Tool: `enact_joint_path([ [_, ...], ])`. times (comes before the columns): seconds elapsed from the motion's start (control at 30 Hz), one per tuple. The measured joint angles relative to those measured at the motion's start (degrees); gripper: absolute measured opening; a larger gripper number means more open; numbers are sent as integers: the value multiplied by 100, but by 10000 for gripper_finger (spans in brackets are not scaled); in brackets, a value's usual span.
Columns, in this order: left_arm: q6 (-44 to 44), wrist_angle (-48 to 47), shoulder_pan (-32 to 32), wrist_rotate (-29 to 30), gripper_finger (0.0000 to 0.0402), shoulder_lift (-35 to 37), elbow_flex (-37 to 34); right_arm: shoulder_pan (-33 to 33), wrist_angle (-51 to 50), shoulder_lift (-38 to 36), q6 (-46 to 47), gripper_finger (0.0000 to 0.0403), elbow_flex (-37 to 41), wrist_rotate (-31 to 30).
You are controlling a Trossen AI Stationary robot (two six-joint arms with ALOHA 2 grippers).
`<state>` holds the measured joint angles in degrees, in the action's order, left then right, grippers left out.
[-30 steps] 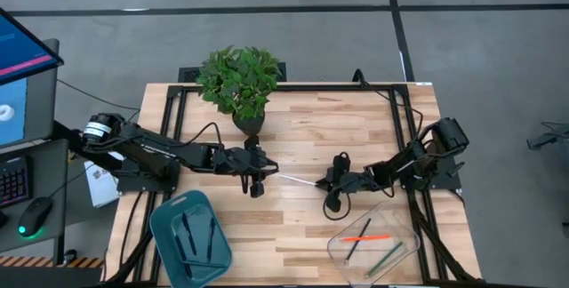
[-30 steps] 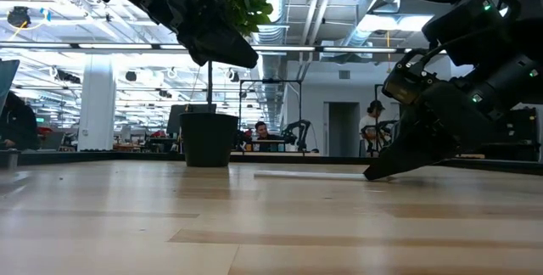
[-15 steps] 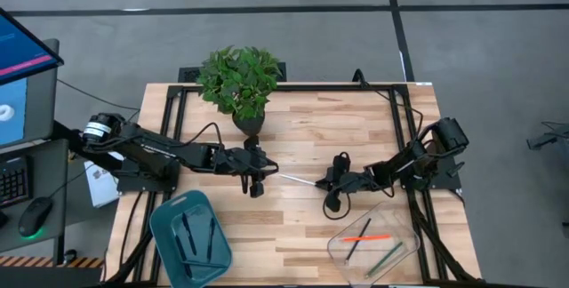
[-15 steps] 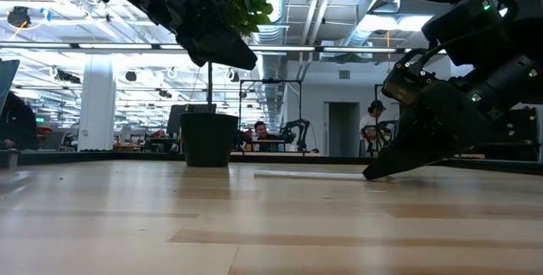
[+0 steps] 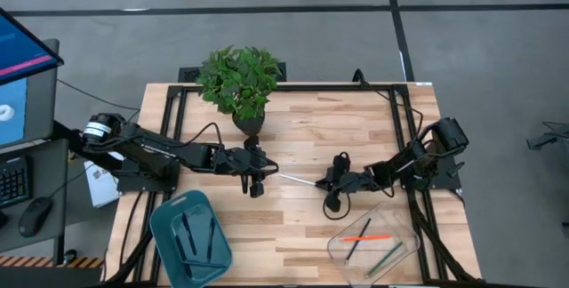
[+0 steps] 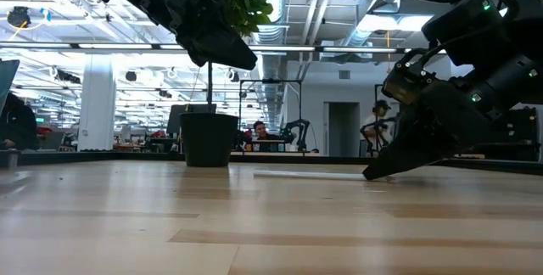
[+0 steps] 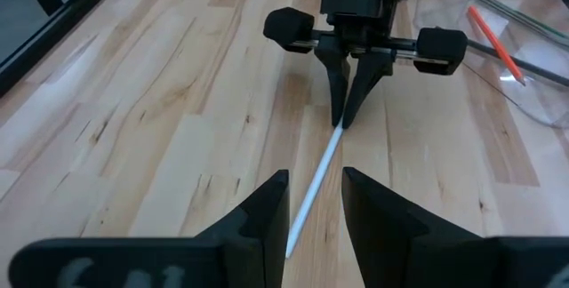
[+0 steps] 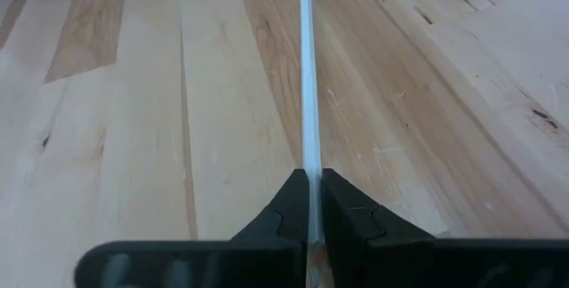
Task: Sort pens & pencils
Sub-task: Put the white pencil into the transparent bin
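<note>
Pens and pencils are mostly sorted already, a few dark ones sit in the teal tray [image 5: 169,221] and the orange-red one [image 5: 367,236] plus a couple more lie in the clear bin [image 5: 338,245]. The one in play is the white pen [image 8: 307,101], lying flat on the wooden table [image 5: 356,128] mid-table, between the two arms

The right gripper [image 7: 343,119] has its fingertips pinched tight on one end of it, tips down at the table surface. The left gripper [image 7: 313,221] hangs well above the pen's other end with its fingers [image 7: 267,212] apart, not touching as far as I can see

Handling-wise I'd guess it's super light and stiff, but smooth, round and skinny, so it probably wants to roll or swivel in the pinch. An end grip like this leaves nearly the whole length sticking out, so it could droop or twist on the lift. Closer to the middle would be safer, though light as it is, it'll likely be fine if lifted slowly
</note>
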<state>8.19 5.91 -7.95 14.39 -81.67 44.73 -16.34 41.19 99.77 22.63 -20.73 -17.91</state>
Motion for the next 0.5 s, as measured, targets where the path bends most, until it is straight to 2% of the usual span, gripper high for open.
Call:
enact_joint_path([
  [0.37,0,-212,-1,6,98,2,0,0,4,0,-66,43,-2,-9],
  [0.5,107,-513,-1,260,98,4,0,0,41,0,-100,43,-2,-9],
])
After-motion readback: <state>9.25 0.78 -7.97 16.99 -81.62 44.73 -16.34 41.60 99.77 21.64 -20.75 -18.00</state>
